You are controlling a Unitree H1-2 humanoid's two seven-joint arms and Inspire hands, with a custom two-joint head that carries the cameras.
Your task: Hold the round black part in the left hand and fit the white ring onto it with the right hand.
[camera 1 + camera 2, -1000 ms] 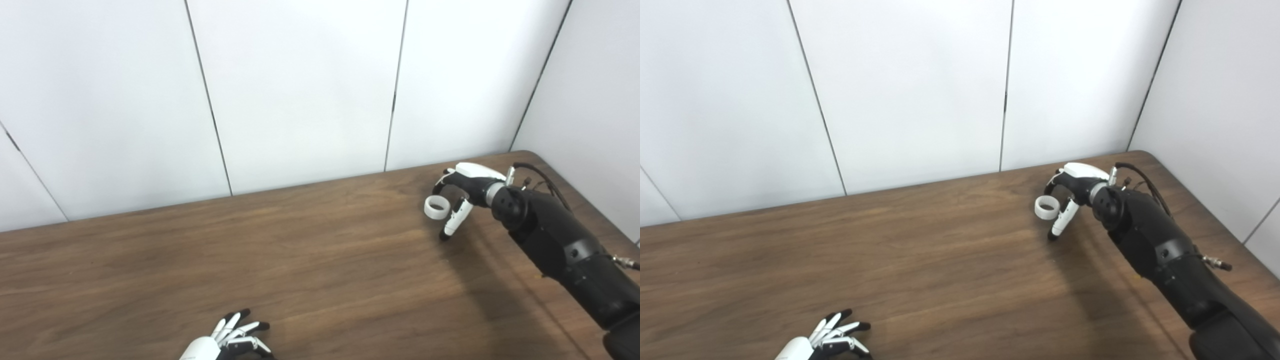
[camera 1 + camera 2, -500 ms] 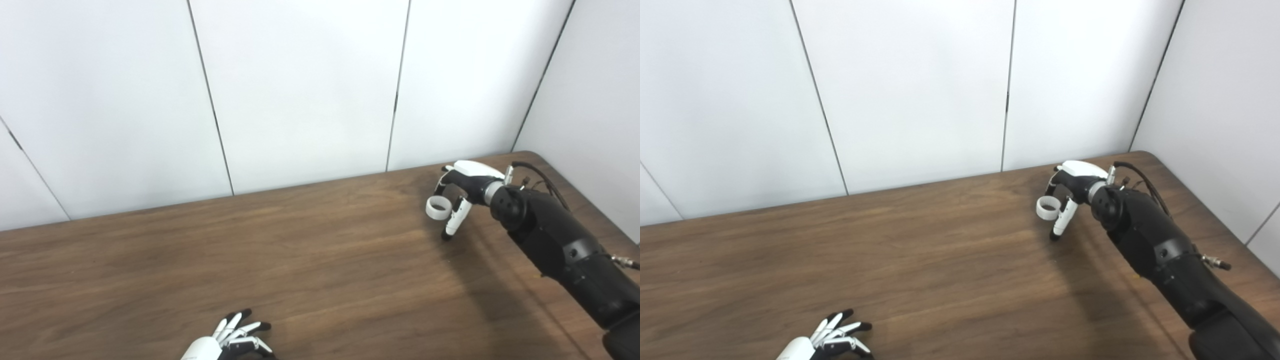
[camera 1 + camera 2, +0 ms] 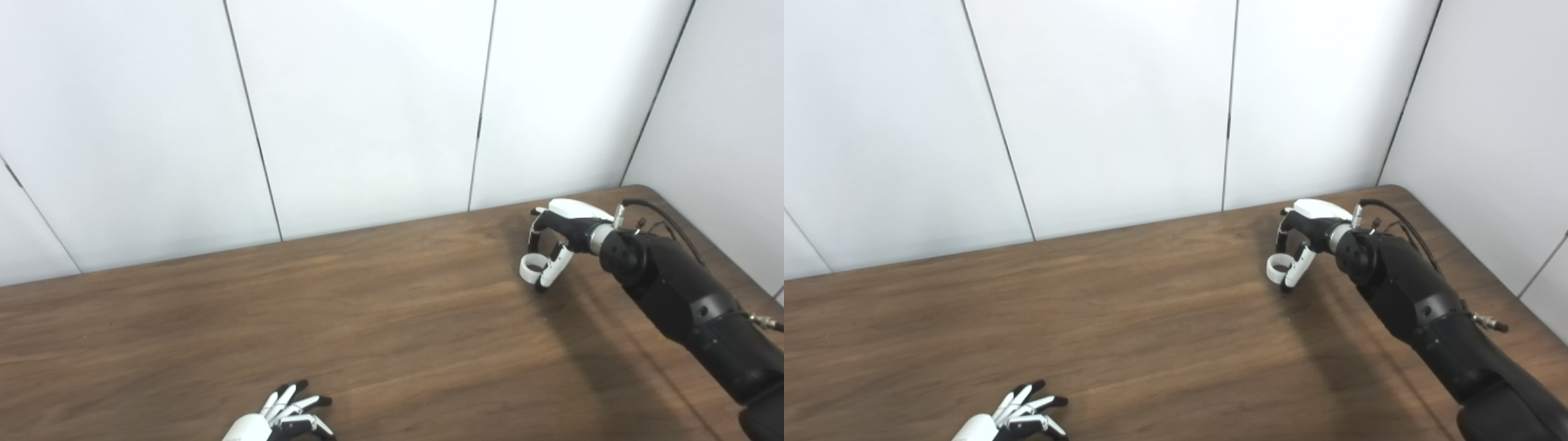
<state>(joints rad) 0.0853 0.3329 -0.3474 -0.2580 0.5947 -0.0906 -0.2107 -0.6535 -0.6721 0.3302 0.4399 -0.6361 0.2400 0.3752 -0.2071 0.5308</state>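
Observation:
The white ring (image 3: 530, 268) is at the far right of the brown table (image 3: 380, 318), low over the wood or touching it. My right hand (image 3: 558, 237) curls over it, fingers behind and thumb in front, shut on the ring. My left hand (image 3: 283, 416) lies at the bottom edge of the picture, open, fingers spread, with nothing in it. No round black part shows in either view.
White wall panels (image 3: 367, 110) stand along the table's far edge and right side. The table's rounded far right corner (image 3: 649, 191) is just behind the right hand. The black right forearm (image 3: 686, 300) lies over the table's right part.
The right hand has stayed about where it was and its fingers have closed, drawing the ring nearer, against the thumb. The left hand has stayed put. The camera has shifted slightly.

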